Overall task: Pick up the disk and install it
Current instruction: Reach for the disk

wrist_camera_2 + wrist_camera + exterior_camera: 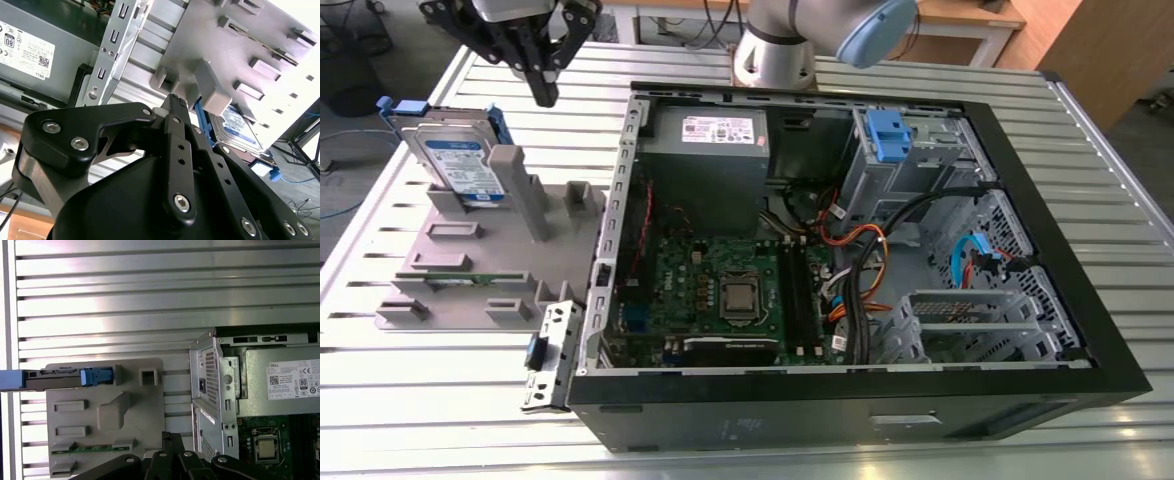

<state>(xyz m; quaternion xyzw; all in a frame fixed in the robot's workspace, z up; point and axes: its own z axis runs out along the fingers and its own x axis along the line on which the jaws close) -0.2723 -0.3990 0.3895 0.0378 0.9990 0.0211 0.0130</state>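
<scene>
Claw [544, 92]: fingers pressed together and pinching nothing. It hangs point-down over the holder, above and apart from the disk, on the side nearer the case. It also shows in both wrist views [176, 102] [172, 437].
Disk [460, 160]: stands on edge in an end slot of the holder, blue frame around it and label facing out. It lies outside the case, on the exterior view's left. The first wrist view shows its top edge [55, 379]; the second wrist view shows part of its label [240, 125] past the claw.
Holder [494, 260]: a grey slotted block on the table, just beside the case wall. A small green board lies in another of its slots.
Case [1041, 200]: open, side panel off, with the motherboard [734, 290], cables and power supply [707, 135] exposed.
Drive bay [907, 150]: a metal cage with a blue latch at the case's far corner. No drive can be made out in it.
Table [440, 420]: ribbed metal, carrying the holder and the case.
Done: nothing that shows. The disk sits untouched in its slot.
Left: by these views, both the pick-up and the install.
Stage: judged early, with the claw near the disk but not at it.
</scene>
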